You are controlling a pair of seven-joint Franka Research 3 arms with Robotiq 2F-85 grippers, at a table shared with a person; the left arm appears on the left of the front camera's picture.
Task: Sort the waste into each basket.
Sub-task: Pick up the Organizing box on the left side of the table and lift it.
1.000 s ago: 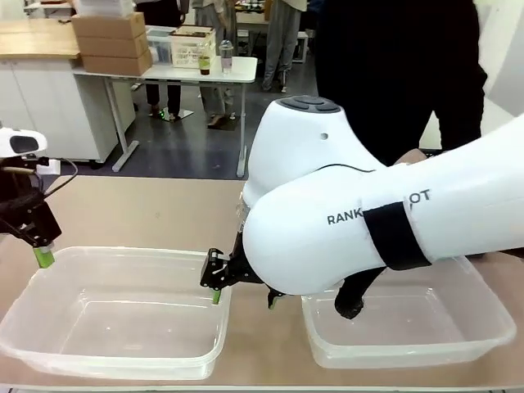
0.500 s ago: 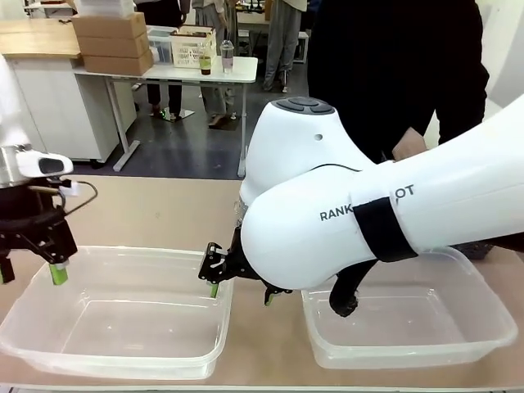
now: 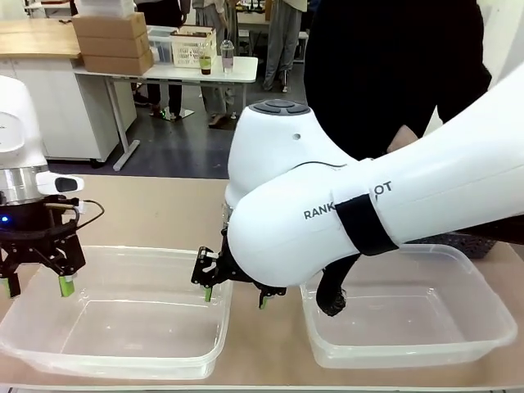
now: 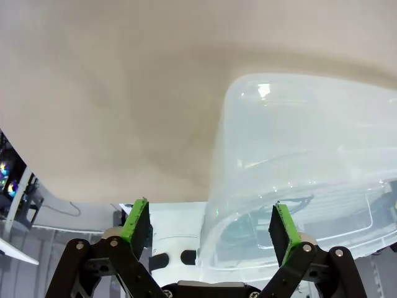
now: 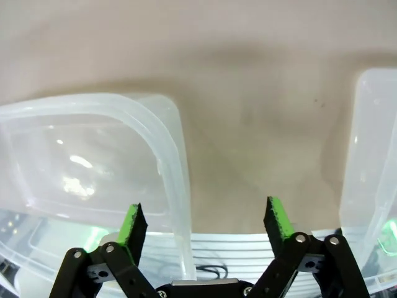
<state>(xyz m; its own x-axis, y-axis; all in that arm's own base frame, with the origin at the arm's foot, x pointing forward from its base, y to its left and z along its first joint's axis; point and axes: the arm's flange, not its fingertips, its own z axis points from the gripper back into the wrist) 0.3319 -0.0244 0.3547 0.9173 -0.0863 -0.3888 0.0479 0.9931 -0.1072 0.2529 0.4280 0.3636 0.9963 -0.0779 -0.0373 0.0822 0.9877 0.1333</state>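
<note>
The tan tabletop (image 3: 155, 209) runs across the front view, with a person in dark clothing (image 3: 385, 65) at its far side. Behind, a white table (image 3: 196, 74) carries stacked cardboard boxes (image 3: 110, 41), a cream lattice crate (image 3: 192, 47) and a clear bottle (image 3: 227, 56).

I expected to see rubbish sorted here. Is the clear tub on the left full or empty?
Empty. The left clear plastic tub has a bare floor, with no can or bottle inside it.

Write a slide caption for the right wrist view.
Open right gripper straddles the rim of a clear tub; a second tub stands beside.
</note>
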